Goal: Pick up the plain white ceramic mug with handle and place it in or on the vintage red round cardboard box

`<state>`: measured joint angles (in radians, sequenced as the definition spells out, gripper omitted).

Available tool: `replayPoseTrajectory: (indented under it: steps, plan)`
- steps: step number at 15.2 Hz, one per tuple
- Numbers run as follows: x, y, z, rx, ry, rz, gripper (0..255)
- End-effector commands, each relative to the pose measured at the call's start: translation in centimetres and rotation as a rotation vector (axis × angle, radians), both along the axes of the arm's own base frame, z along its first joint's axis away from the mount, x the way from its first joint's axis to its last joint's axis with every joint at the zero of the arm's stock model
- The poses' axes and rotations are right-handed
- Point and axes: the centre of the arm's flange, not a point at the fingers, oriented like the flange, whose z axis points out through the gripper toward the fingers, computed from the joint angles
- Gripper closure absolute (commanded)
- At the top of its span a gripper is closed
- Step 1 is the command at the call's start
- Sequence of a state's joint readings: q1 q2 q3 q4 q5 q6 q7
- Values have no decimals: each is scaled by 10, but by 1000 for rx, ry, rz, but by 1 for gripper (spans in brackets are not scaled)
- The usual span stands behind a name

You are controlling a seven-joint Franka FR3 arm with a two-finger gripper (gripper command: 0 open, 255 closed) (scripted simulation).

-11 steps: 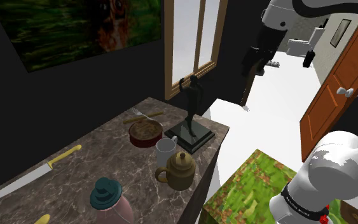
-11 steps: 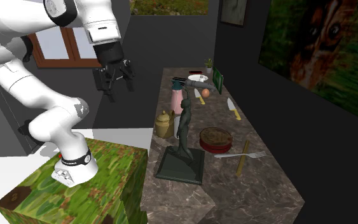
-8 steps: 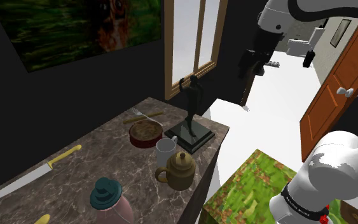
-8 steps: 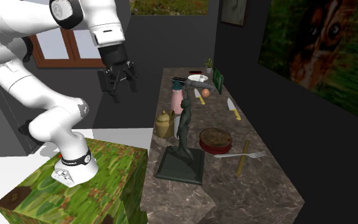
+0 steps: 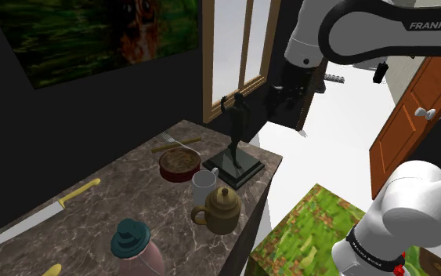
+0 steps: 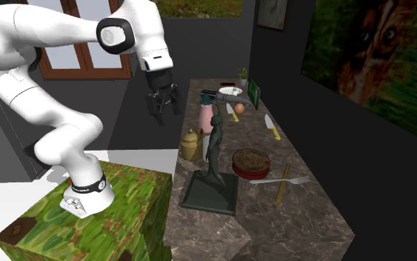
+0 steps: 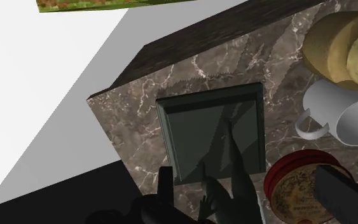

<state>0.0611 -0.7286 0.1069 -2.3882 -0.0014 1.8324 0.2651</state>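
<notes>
Picture edges cut off the white mug (image 7: 324,105) and red box (image 7: 295,188).

white mug (image 5: 204,185): one
red round box (image 5: 179,162): one
brass-coloured teapot (image 5: 222,208): one
dark figurine on a square base (image 5: 236,133): one
pink jar with teal lid (image 5: 136,247): one
fork (image 6: 272,180): one
large yellow-handled knife (image 5: 34,216): one
marble worktop (image 5: 109,188): one
claw (image 6: 164,106): one

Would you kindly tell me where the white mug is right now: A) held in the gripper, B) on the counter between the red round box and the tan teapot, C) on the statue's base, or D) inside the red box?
B: the white mug stands on the counter between the red round box and the tan teapot, and the open gripper hangs in the air, holding nothing.
</notes>
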Motion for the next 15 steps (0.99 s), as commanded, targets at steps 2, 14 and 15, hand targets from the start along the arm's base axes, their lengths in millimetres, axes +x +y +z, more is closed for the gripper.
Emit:
replayPoseTrajectory:
  steps: [2, 14, 15]
  plan:
    - [10, 32, -22, 0, 0, -1, 0]
    - [53, 158, -109, -2, 5, 0, 0]
    - [57, 168, -116, -2, 6, 1, 0]
